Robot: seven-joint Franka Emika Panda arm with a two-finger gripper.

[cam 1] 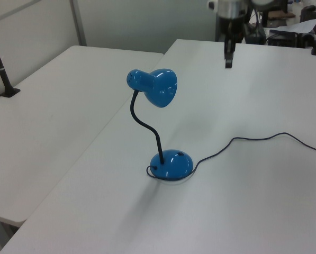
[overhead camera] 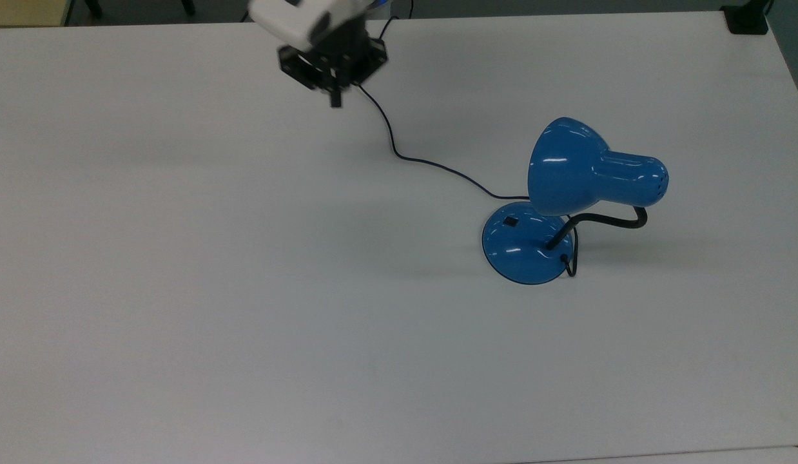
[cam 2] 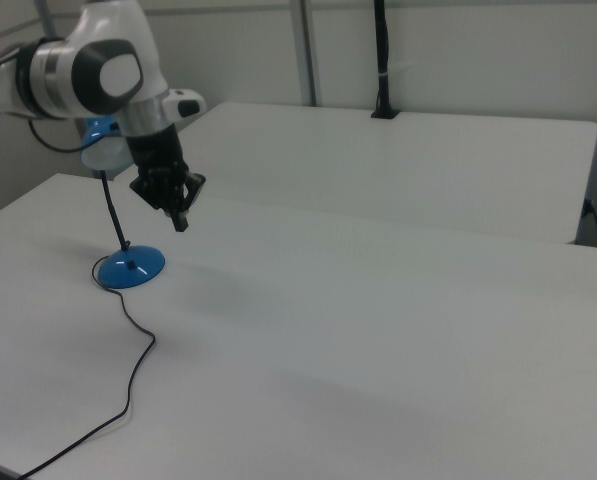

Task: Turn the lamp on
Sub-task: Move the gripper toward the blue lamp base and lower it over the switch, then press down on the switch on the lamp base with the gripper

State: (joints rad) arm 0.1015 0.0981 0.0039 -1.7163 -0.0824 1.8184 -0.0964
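Note:
The lamp stands on the white table (overhead camera: 180, 290), unlit. Its blue shade (overhead camera: 570, 166) hangs over the round blue base (overhead camera: 526, 248) on a bent black gooseneck (overhead camera: 608, 220). A small black switch (overhead camera: 510, 221) sits on the base, on the top view's left part. The lamp (cam 1: 158, 87) also stands in the left view, and its base (cam 2: 130, 268) shows in the right view, with the shade partly behind the arm. My gripper (overhead camera: 335, 100) hovers above the table far from the lamp, toward the top view's upper left, fingers shut and empty. It also appears as gripper (cam 1: 228, 62) and gripper (cam 2: 181, 222).
The thin dark cord (overhead camera: 399, 154) runs from the base toward the table's far edge, passing under my gripper. A second white table (cam 1: 57, 106) adjoins this one. A black clamp (overhead camera: 747, 19) sits at the top view's upper right corner.

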